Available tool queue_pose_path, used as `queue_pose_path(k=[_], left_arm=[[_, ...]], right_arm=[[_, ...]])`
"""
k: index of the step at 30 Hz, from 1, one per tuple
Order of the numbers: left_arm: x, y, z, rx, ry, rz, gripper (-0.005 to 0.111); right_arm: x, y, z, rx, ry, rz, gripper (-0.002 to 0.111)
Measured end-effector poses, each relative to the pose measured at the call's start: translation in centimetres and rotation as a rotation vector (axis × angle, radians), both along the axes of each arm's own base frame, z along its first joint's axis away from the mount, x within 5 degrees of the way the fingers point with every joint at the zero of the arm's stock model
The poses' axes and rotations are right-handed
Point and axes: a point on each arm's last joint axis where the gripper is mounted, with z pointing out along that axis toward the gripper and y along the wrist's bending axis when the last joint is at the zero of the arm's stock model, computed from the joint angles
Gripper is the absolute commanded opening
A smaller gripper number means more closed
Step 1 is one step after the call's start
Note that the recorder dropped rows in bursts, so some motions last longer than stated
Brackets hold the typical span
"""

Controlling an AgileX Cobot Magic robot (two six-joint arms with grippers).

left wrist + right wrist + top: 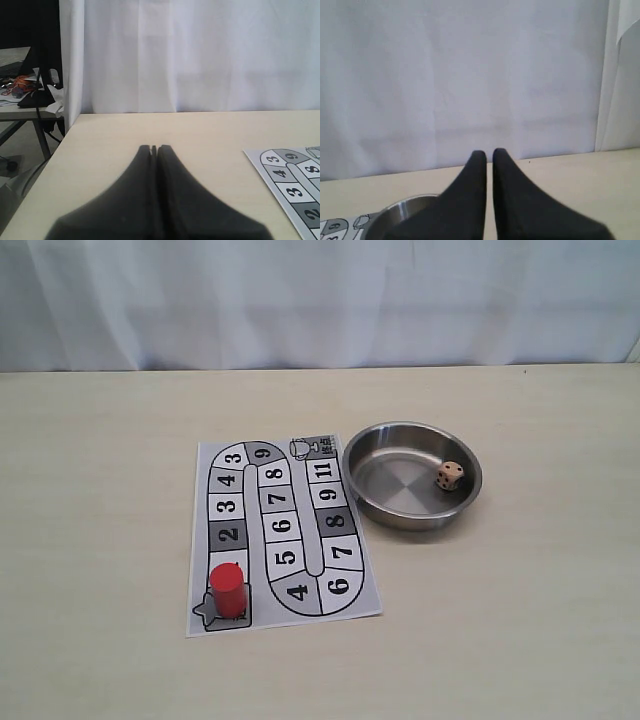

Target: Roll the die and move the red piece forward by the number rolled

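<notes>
The red piece [227, 588] stands upright on the start square at the near left corner of the numbered paper board [345, 552]. To the right of the board, the pale die [449, 475] lies inside the steel bowl [402, 516], against its right wall. Neither arm shows in the exterior view. In the left wrist view my left gripper [154, 148] is shut and empty above bare table, with the board's corner [287, 176] off to its side. My right gripper [489, 152] shows only a thin slit between its fingers and holds nothing; the bowl's rim [395, 211] is beside it.
The pale wooden table [520, 620] spreads wide around the board and bowl. A white curtain [320, 300] hangs behind the table's far edge. Past the table's left end a side table with clutter [25, 87] stands.
</notes>
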Motion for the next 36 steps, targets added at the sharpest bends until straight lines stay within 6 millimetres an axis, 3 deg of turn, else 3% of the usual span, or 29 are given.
queue_pose_path(k=[2, 6, 9, 15, 18, 22, 26, 32, 36], left_arm=[[0.0, 0.0, 0.0, 0.0, 0.0, 0.0, 0.0], [0.0, 0.0, 0.0, 0.0, 0.0, 0.0, 0.0], [0.0, 0.0, 0.0, 0.0, 0.0, 0.0, 0.0], [0.0, 0.0, 0.0, 0.0, 0.0, 0.0, 0.0], [0.0, 0.0, 0.0, 0.0, 0.0, 0.0, 0.0], [0.0, 0.0, 0.0, 0.0, 0.0, 0.0, 0.0], [0.0, 0.0, 0.0, 0.0, 0.0, 0.0, 0.0], [0.0, 0.0, 0.0, 0.0, 0.0, 0.0, 0.0], [0.0, 0.0, 0.0, 0.0, 0.0, 0.0, 0.0]], right_arm=[[-0.2, 0.0, 1.1, 0.005, -0.018, 0.004, 0.004], [-1.8, 0.3, 6.2, 0.006, -0.063, 0.027, 0.004], [-1.8, 0.4, 8.7, 0.003, -0.012, 0.041, 0.004], [1.4, 0.5, 12.4, 0.005, 0.154, 0.055, 0.005], [3.3, 0.5, 13.5, 0.001, 0.21, 0.056, 0.015], [6.0, 0.5, 14.6, -0.087, 0.32, 0.07, 0.031], [8.5, 0.5, 14.9, -0.142, 0.403, 0.09, 0.033], [12.3, 1.0, 13.8, -0.144, 0.547, 0.167, 0.034], [14.9, 1.9, 12.3, -0.171, 0.648, 0.297, 0.05]])
